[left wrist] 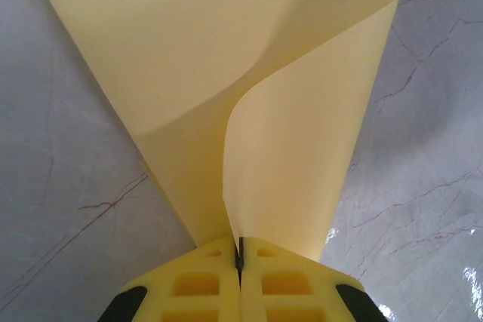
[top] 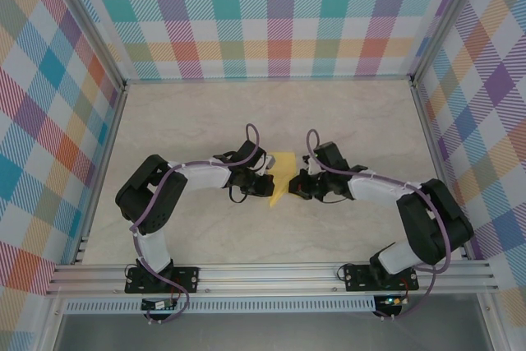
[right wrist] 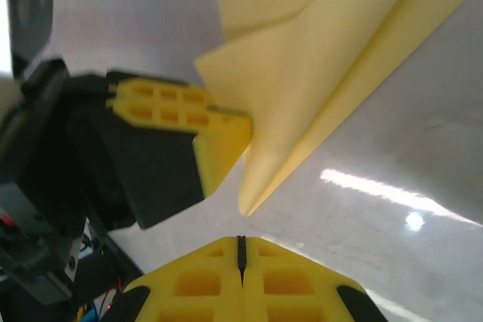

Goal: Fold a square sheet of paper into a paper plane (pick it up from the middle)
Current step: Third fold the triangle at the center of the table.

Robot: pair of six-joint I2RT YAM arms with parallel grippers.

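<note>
The square sheet of paper was located near the centre of the table, between the two grippers. The left gripper was at the sheet's left edge, its fingers pressed together on the sheet, which extended forward from them. The right gripper was at the sheet's right side, facing the left gripper. Its fingers met with nothing between them, just short of the sheet's pointed corner and apart from it. Both arm bases stood at the table's near edge.

arms: both bent inward | left fingers: clamped on paper | right fingers: pressed together
</note>
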